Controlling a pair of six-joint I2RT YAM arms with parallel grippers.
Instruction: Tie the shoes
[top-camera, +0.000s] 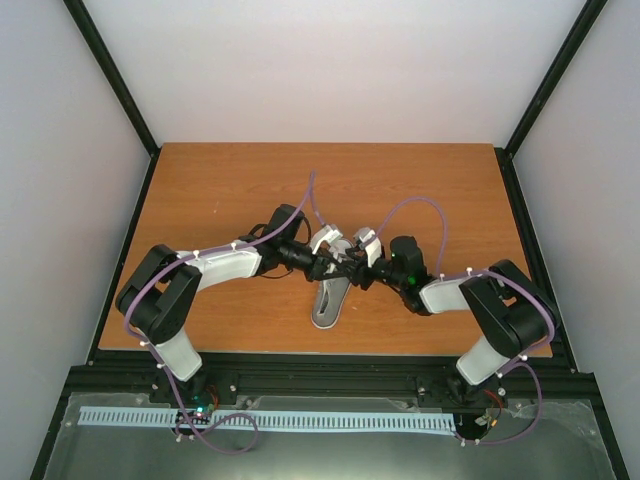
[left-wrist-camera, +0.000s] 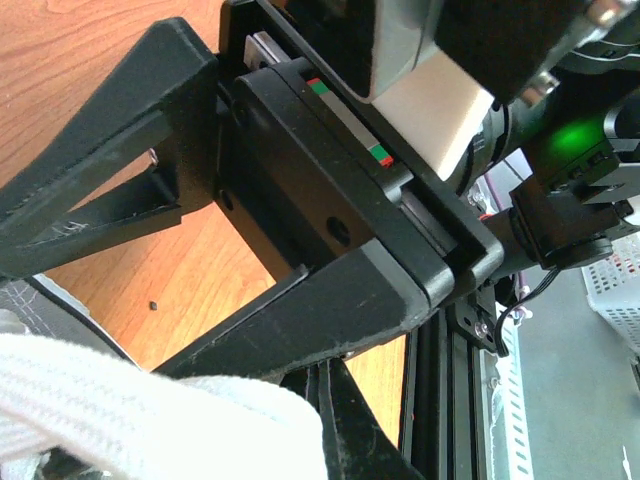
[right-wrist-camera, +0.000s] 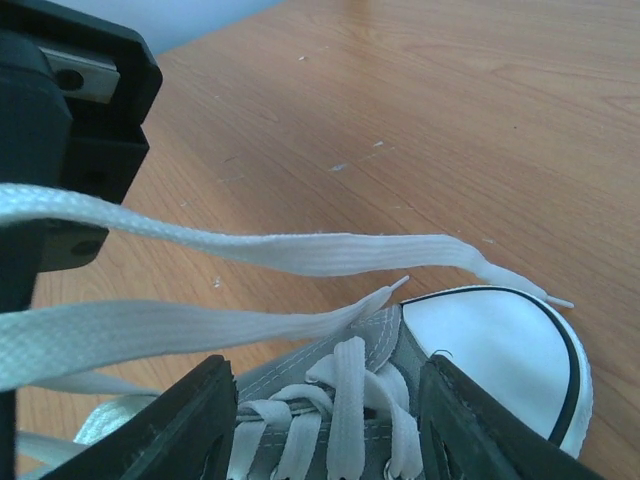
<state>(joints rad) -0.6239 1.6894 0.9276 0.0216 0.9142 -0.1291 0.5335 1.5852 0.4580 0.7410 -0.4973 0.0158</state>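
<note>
From above, the left claw (top-camera: 322, 266) and right claw (top-camera: 352, 268) meet over the sneaker (top-camera: 327, 305), which stretches toward 6 o'clock beneath them on the table (top-camera: 200, 200). Left wrist: the claw is clamped on the white laces (left-wrist-camera: 130, 410), seen at 7 o'clock. Right wrist: parted fingers (right-wrist-camera: 190, 420) straddle the laced upper, with the toe cap (right-wrist-camera: 490, 350) at 4 o'clock.

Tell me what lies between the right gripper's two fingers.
The right wrist view shows the laced grey top of the shoe between the spread fingers of the right gripper. Two loose lace strands stretch across beyond the fingertips.
</note>
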